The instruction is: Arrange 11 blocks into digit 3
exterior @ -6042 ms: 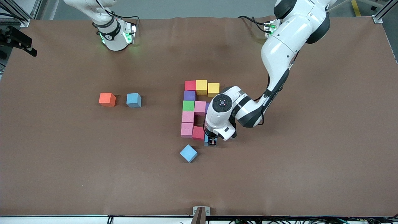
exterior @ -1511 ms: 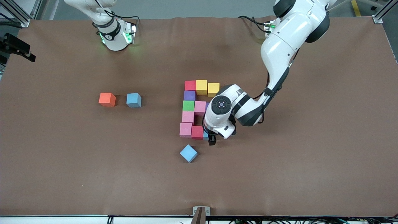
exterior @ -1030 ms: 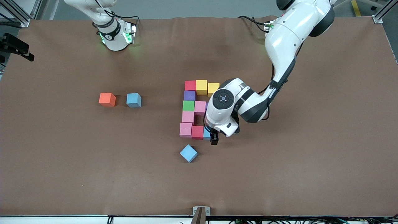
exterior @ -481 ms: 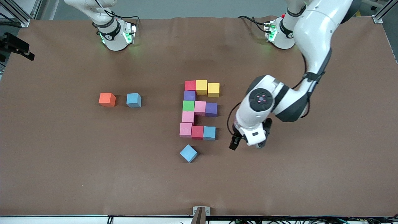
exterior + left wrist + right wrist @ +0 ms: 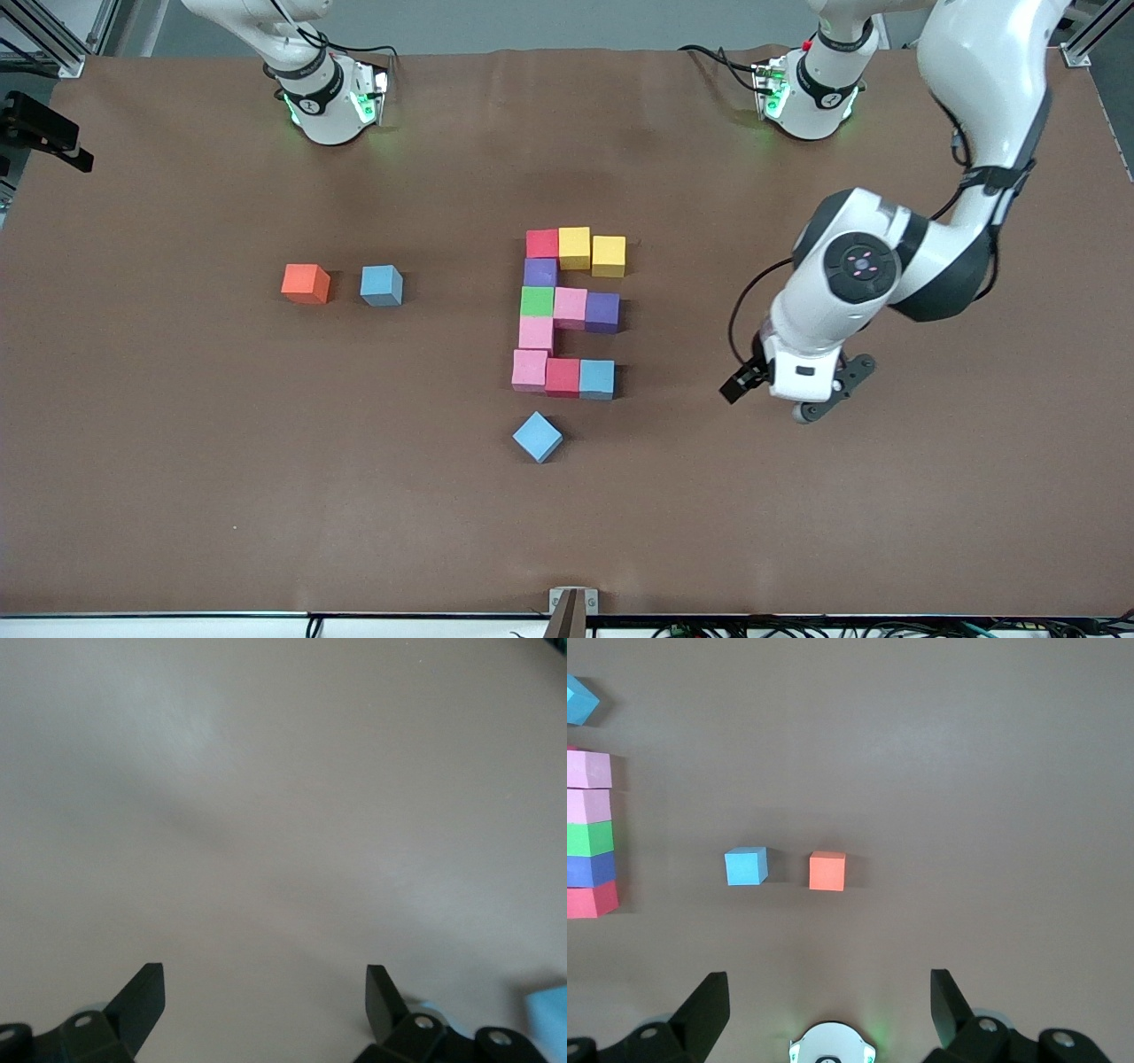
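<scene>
The left hand (image 5: pixel 769 387) is pulling away from the figure of coloured cubes (image 5: pixel 567 310). A moment ago it was sitting low over the figure's nearest row; now it is hanging over bare brown desk (image 5: pixel 886 496) toward the left arm's end, well apart from every cube. Its fingers (image 5: pixel 142 1001) are spread wide with nothing between them, so whatever it carried is released. The light blue matte cube (image 5: pixel 597 378) it was covering is now lying in plain sight, touching the red cube (image 5: pixel 563 376) at the end of the nearest bar. That reads as the last piece set down, and I judge the figure to be complete at eleven cubes.

The right hand (image 5: pixel 824 992) is waiting high near its own base, fingers also spread and empty, looking down on the desk.

The digit is sitting near the middle of the desk. Its farthest bar is made of a red cube (image 5: pixel 542 243) and two yellow cubes (image 5: pixel 591 251). The middle bar is running green cube (image 5: pixel 537 301), pink cube (image 5: pixel 570 307), purple cube (image 5: pixel 602 311). The nearest bar is running pink (image 5: pixel 530 369), red, light blue. A purple cube (image 5: pixel 539 271) and a pink cube (image 5: pixel 535 333) are joining the bars along the side toward the right arm's end. The rows are slightly uneven but the cubes appear to be touching.

Three cubes are lying loose: a turned light blue cube (image 5: pixel 537 436) just nearer the camera than the figure, and an orange cube (image 5: pixel 306 283) beside another blue cube (image 5: pixel 381 285) toward the right arm's end.
</scene>
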You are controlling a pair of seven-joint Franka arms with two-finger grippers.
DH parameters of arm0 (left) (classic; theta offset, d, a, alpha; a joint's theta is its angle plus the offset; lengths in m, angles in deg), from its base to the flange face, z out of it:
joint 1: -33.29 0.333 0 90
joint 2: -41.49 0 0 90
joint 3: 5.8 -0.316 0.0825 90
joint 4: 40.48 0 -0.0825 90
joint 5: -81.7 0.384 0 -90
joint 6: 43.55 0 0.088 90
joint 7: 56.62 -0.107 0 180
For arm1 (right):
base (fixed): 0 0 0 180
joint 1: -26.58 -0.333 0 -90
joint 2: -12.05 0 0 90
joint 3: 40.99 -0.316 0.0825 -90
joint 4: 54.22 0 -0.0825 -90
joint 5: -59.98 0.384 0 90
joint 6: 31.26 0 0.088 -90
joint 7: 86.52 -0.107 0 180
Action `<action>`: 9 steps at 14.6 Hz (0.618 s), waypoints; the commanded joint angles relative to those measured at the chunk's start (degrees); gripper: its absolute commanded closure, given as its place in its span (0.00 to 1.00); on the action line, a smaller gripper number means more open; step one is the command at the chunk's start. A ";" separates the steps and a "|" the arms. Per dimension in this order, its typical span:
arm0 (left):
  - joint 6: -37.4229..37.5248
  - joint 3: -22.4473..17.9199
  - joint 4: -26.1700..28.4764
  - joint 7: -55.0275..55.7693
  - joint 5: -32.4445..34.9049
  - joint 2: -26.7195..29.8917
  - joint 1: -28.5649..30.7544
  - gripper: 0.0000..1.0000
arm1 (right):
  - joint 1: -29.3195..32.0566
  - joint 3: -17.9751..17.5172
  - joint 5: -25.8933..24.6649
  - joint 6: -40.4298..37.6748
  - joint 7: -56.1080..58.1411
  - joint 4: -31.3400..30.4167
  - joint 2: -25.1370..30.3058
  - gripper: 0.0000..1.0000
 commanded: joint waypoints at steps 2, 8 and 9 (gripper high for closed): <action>7.14 3.62 3.42 -23.55 -1.24 6.99 8.00 0.00 | 0.86 -0.87 -0.63 0.38 -0.49 0.09 0.47 0.00; 14.71 4.59 1.93 -34.57 -4.31 14.54 16.79 0.00 | 0.94 -0.87 -0.01 2.05 -0.58 0.09 0.47 0.00; 15.07 4.50 1.93 -37.55 -6.41 16.38 18.45 0.00 | 0.94 -0.87 -0.01 2.23 -0.58 0.09 0.47 0.00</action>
